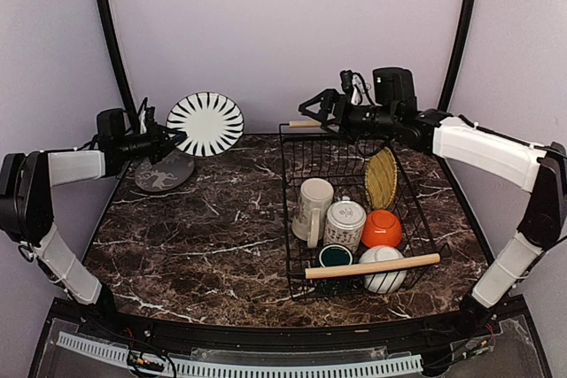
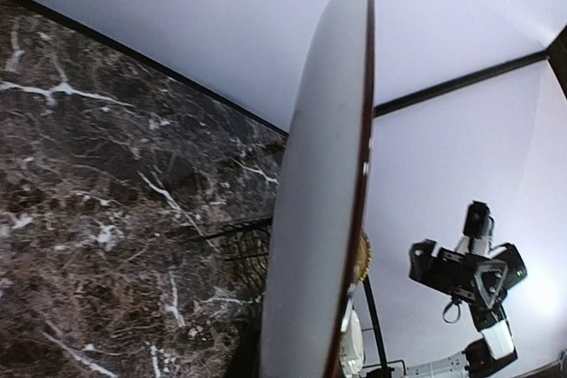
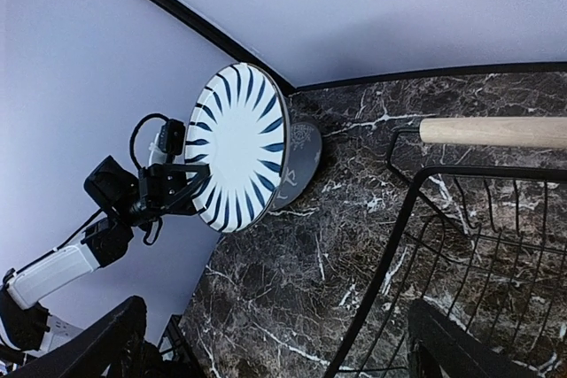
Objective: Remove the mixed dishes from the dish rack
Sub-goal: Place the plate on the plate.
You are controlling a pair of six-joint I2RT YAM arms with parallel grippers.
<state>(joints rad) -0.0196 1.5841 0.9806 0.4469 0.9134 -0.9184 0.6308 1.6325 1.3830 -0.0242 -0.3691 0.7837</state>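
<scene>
Standing on edge above the far left part of the table (image 1: pixel 221 236), the striped plate (image 1: pixel 205 123) was held by its rim in the clenched left tool (image 1: pixel 174 141), its black-and-white rayed face turned toward the right. Directly below it, a flat grey dish (image 1: pixel 164 174) was seen lying on the marble-patterned surface. In the left wrist view the held plate was shown edge-on, with only its pale back visible. The right tool (image 1: pixel 314 108) was found released, its fingers spread wide with nothing between them, hovering over the far left corner of the dish rack (image 1: pixel 286 210), just beside the far wooden handle (image 1: pixel 303 123). The rack was placed on the right half of the table, well apart from the held plate. Inside it, a cream mug (image 1: pixel 313 205) and a patterned mug (image 1: pixel 344 223) were set side by side near the middle, with a small green cup (image 1: pixel 335 256) just in front of them. An orange bowl (image 1: pixel 382 227) was seen upside down to their right, and a white bowl (image 1: pixel 390 281) was partly covered by the near wooden handle (image 1: pixel 372 265). A yellow plate (image 1: pixel 381 177) was propped upright toward the far right side.
</scene>
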